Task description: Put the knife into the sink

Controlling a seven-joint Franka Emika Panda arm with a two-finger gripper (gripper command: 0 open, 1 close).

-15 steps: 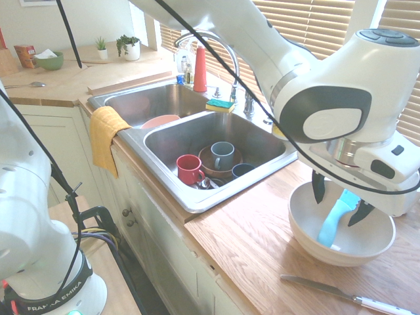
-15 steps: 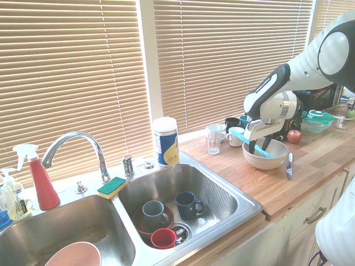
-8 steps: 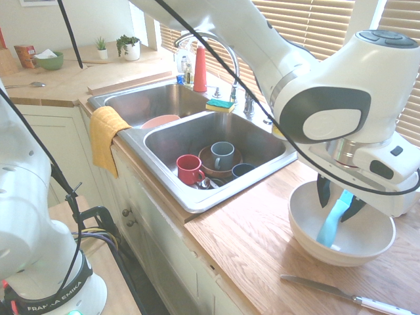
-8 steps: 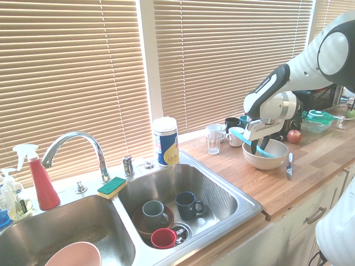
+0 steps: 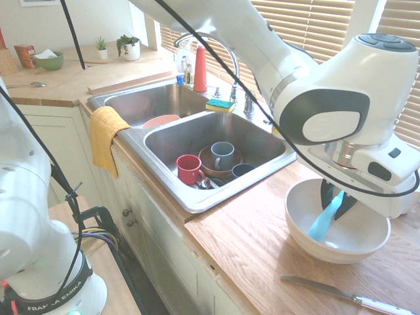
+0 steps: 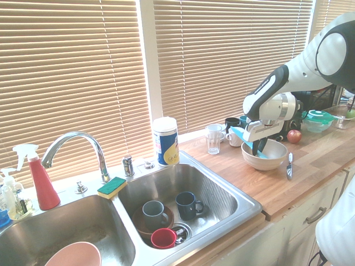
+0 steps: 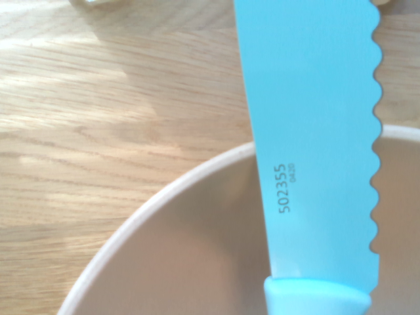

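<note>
Double steel sink (image 5: 197, 197) set into the worktop's window-side edge, near basin holding mugs. White bowl (image 5: 296, 223) on the worktop well to one side, apart from the sink rim. Turquoise knife (image 5: 324, 220) standing tilted inside the bowl, handle end down, serrated blade (image 7: 308, 118) reaching over the bowl's edge. Probably light, stiff plastic, slick to pinch; best taken across the flat blade faces near the handle. Gripper (image 5: 336, 200) down in the bowl, fingers closed narrowly onto the knife, clamped rather than released.
</note>
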